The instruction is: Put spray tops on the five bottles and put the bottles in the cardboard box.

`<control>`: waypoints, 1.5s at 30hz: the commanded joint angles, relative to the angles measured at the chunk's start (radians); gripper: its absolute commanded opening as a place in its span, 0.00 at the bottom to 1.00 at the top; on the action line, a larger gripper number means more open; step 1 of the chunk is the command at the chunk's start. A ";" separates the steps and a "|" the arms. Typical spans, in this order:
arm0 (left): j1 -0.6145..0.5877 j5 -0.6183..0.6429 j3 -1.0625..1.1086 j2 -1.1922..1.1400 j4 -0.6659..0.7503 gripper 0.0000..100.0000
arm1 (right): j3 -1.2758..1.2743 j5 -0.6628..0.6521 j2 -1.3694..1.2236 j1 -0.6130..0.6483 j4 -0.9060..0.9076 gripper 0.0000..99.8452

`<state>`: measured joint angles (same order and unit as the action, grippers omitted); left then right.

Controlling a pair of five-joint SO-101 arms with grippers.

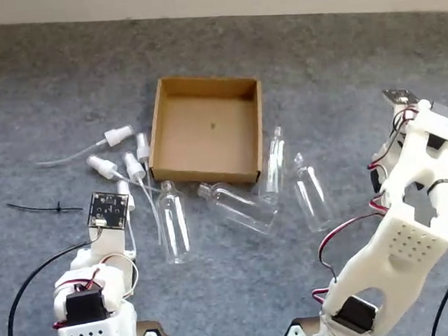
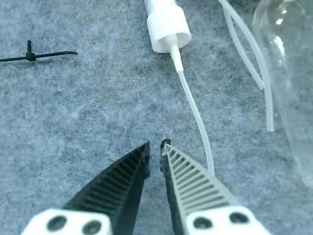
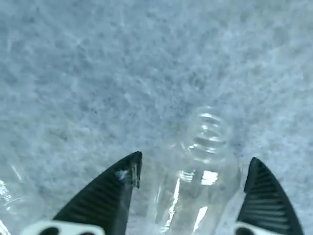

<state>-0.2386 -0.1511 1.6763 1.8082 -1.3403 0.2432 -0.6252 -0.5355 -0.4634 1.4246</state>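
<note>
High view showed the cardboard box lying open at the far middle of the grey mat, with nothing inside it. To the left of the box lay the white spray tops, close together, their thin tubes pointing in different directions. No top was on a bottle. I could count four clear bottles, all lying on their sides. One bottle was near the front left corner of the box. A second bottle lay just in front of the box. A third bottle was just beside the right wall of the box, and a fourth bottle lay further right. A black cable tie lay at the far left.

In the left wrist view, the left gripper was almost closed, with only a thin slit between the tips, and it held nothing. One spray top lay beyond it, and the tube of this top ran just beside the grey finger.

In the right wrist view, the right gripper stood wide open. A bottle neck appeared between the two fingers, and neither finger touched it.
</note>
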 commanded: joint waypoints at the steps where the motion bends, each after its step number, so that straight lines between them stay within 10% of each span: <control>1: -0.013 -0.006 0.019 0.012 -0.006 0.06 | 0.042 0.009 0.008 0.002 0.002 0.25; 14: -0.016 -0.015 0.019 0.013 0.044 0.06 | 0.099 0.011 0.056 -0.007 0.073 0.04; 23: -0.205 -0.365 -0.024 0.007 0.345 0.06 | 0.282 0.084 0.274 0.090 0.228 0.00; 29: -0.223 -0.373 -0.369 -0.047 0.127 0.11 | 0.166 0.083 0.463 0.176 0.185 0.00; 45: -0.179 -0.423 -1.662 -1.521 -0.256 0.11 | -0.826 -0.040 1.044 0.228 -0.354 0.00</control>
<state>-0.4519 -0.5700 0.3445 0.6329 -1.5397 -0.4933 -0.6191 0.3897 -0.2501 1.1116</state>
